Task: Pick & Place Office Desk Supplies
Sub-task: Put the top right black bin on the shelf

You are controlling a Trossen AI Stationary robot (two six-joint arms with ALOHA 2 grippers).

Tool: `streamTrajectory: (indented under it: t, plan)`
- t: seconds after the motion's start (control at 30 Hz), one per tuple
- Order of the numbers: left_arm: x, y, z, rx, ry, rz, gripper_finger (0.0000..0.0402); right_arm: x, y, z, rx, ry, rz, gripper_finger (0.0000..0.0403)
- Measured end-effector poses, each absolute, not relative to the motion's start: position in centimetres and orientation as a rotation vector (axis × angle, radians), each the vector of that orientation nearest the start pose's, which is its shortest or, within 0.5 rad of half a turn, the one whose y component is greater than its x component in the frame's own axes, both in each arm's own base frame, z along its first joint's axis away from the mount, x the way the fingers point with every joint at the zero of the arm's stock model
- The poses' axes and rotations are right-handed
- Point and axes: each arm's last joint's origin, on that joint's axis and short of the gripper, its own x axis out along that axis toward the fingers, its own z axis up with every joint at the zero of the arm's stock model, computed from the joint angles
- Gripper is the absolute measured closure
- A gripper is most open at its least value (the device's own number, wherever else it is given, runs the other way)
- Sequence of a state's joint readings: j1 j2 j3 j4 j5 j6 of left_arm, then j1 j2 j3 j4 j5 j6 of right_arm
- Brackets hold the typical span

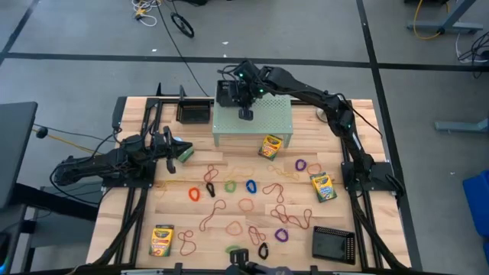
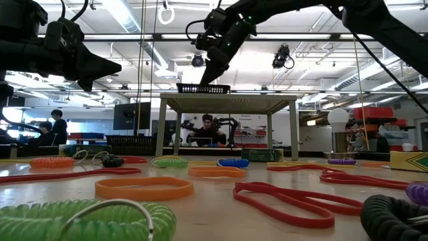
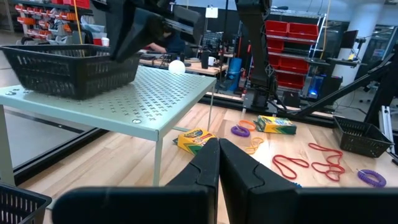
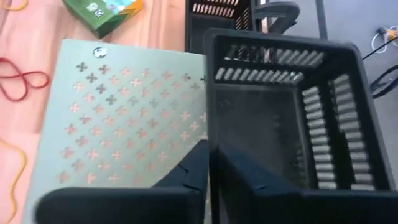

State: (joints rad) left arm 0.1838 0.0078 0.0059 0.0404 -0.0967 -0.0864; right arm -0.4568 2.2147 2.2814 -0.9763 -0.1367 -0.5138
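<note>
A black mesh tray (image 1: 229, 93) stands flat on the far left part of the pale green perforated riser (image 1: 263, 118). My right gripper (image 4: 209, 163) reaches in from the table's right and is shut on the tray's wall. Crayon boxes lie in front of the riser (image 1: 270, 145), at the right (image 1: 323, 186) and at the near left (image 1: 161, 240). Several coloured rubber bands (image 1: 244, 205) are strewn over the wooden table. My left gripper (image 1: 182, 152) waits shut at the table's left, holding nothing. My right gripper pinches the top edge of the tray's side wall (image 4: 209, 118), the wall that faces the riser's middle. One finger is inside the tray and one outside. The fingers slant down from the table's right. The tray sits level with its bottom on the riser.
A second black tray (image 1: 193, 113) stands on the table left of the riser, and a third (image 1: 333, 244) near the front right corner. A person (image 2: 206, 128) sits in the room beyond the table.
</note>
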Motion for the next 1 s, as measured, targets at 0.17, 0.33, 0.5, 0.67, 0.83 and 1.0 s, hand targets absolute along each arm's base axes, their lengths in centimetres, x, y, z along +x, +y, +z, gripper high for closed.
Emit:
streamTrajectory:
  t: [0.17, 0.33, 0.5, 0.67, 0.83, 1.0]
  plan:
    - [9.5, 2.1, 16.9, -0.084, -0.051, 0.279, 0.039, 43.6, -21.0, 31.9, -0.262, 0.853, -0.079, 0.039]
    - [9.5, 2.1, 16.9, -0.084, -0.051, 0.279, 0.039, 43.4, -22.0, 31.9, -0.259, 0.836, -0.1, 0.0379]
    - [9.5, 2.1, 16.9, -0.084, -0.051, 0.279, 0.039, 43.7, -22.9, 31.0, -0.256, 0.835, -0.119, 0.0386]
    - [9.5, 2.1, 16.9, -0.084, -0.051, 0.278, 0.039, 44.2, -22.8, 30.4, -0.258, 0.836, -0.102, 0.038]
    - [9.5, 2.1, 16.9, -0.084, -0.051, 0.284, 0.039, 44.2, -22.9, 30.3, -0.261, 0.839, -0.101, 0.0379]
    - [9.5, 2.1, 16.9, -0.084, -0.051, 0.283, 0.039, 44.1, -22.9, 30.2, -0.259, 0.852, -0.104, 0.0377]
